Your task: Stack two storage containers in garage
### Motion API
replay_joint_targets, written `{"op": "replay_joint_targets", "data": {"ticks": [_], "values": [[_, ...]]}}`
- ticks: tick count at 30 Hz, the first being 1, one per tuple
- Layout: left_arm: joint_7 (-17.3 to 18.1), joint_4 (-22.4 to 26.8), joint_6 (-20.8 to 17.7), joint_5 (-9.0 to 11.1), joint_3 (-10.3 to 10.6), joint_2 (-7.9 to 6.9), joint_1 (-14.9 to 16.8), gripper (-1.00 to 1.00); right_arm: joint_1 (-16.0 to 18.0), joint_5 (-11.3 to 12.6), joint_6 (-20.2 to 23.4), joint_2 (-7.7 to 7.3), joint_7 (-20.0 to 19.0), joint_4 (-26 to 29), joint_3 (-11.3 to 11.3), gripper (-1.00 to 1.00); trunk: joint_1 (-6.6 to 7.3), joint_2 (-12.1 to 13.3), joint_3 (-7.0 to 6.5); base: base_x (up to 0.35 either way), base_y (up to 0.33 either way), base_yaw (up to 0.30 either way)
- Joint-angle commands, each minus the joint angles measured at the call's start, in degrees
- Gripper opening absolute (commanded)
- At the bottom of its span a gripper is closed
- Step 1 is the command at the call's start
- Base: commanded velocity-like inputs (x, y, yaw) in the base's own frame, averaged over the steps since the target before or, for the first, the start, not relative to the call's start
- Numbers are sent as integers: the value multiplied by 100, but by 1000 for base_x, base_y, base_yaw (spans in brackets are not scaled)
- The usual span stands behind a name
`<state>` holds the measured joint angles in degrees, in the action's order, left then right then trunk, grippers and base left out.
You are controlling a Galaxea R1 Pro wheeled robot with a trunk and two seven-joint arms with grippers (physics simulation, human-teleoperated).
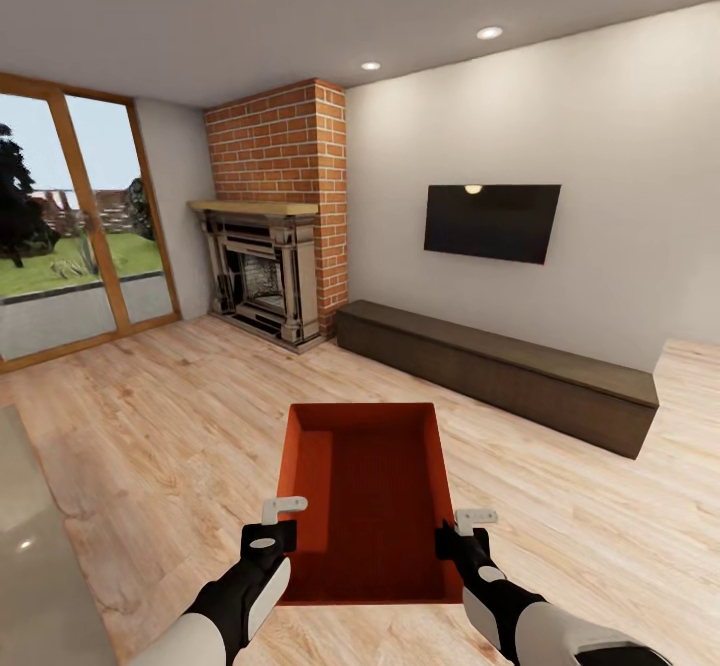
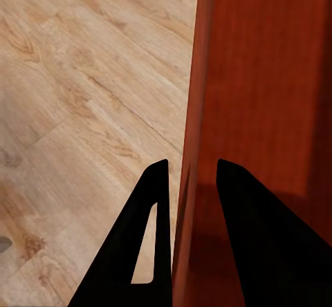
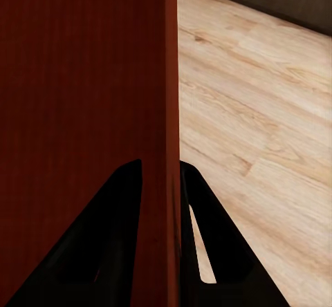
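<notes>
One red-orange open-topped storage container (image 1: 370, 486) hangs level between my two arms over the light wood plank floor (image 1: 170, 416) of the living room. My left gripper (image 1: 285, 528) is shut on its left wall, one finger inside and one outside, as the left wrist view shows around the thin wall (image 2: 200, 79). My right gripper (image 1: 456, 531) is shut the same way on the right wall (image 3: 169, 79). The container is empty. The second container, the garage and its concrete floor are out of view.
Ahead stand a red-brick fireplace (image 1: 275, 246), a black wall TV (image 1: 492, 221) and a long low dark cabinet (image 1: 500, 371) under it. Glass doors (image 1: 70, 236) with wooden frames are at the left. A grey glossy surface (image 1: 30, 546) edges in at the lower left.
</notes>
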<state>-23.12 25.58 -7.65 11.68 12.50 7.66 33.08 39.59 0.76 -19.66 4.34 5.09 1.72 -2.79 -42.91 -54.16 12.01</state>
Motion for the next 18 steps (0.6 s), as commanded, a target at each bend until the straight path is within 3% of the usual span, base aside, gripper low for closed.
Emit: {"op": "replay_joint_targets", "data": {"ticks": [1,18], "values": [[-52,25,-26,-17,16,16,5,-100,4,11,-12,22,-1,-16,-11,-100,22,36,-10,0,0,0],[-52,43,-26,-17,25,16,5,-100,5,14,-12,22,-8,-20,-11,-100,395,717,-316,0,0,0]]}}
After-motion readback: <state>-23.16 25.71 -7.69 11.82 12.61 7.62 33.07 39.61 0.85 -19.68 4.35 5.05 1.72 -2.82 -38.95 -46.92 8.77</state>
